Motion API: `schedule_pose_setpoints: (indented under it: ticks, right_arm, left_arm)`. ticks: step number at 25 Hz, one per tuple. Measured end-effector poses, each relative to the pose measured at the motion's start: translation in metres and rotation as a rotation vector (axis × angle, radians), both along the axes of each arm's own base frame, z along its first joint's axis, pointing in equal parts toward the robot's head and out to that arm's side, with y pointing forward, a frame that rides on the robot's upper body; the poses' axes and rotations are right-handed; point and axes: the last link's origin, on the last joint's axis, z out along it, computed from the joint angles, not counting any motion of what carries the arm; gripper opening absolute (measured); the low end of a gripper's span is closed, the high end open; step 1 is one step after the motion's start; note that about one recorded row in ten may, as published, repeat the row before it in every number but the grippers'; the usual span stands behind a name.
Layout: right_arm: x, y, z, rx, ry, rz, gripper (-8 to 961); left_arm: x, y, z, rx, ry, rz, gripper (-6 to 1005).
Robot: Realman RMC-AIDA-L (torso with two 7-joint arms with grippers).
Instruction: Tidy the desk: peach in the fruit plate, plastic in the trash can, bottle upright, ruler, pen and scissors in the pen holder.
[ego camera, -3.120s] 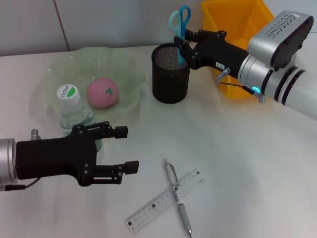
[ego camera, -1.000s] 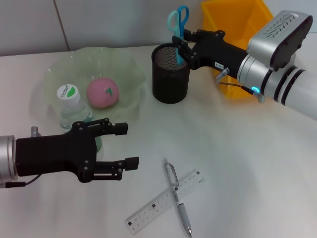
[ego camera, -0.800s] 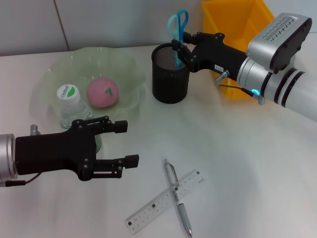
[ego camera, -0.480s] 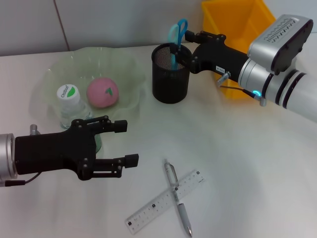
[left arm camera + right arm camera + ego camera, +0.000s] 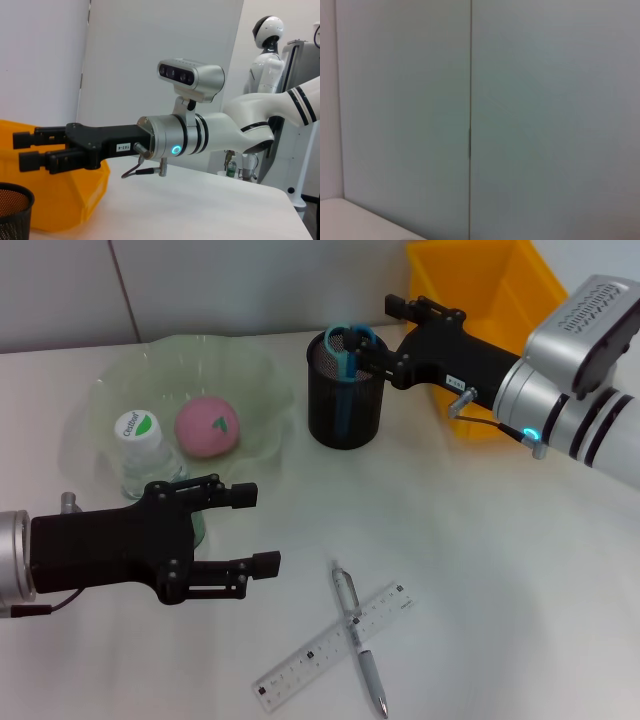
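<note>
White surface, grey wall behind: scissors [image 5: 345, 350] sit in the pen holder [image 5: 345, 390], my right jaws [image 5: 393, 332] spread just beside its rim. Pen [image 5: 357, 636] and ruler [image 5: 333, 647] lie crossed near my left jaws [image 5: 250, 530], which gape empty, the nearer arm.

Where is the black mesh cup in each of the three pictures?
Head view: the pen holder stands at the upper middle of the desk, between the fruit plate and the trash can, with the scissors inside.
Left wrist view: only part of its rim shows at the lower left corner.
Right wrist view: not in it.
Shared landmark: the yellow trash can beside the holder, seen in the head and left wrist views.
</note>
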Motion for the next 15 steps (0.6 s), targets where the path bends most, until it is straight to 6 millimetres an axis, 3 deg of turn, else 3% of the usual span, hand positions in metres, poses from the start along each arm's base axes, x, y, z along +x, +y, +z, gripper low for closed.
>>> schedule_pose_setpoints:
  ticks: [15]
  right_arm:
    - [0.003,-0.012,0.022,0.047,0.134,0.044,752]
  left_arm:
    - [0.001,0.001,0.004,0.009,-0.018,0.007,811]
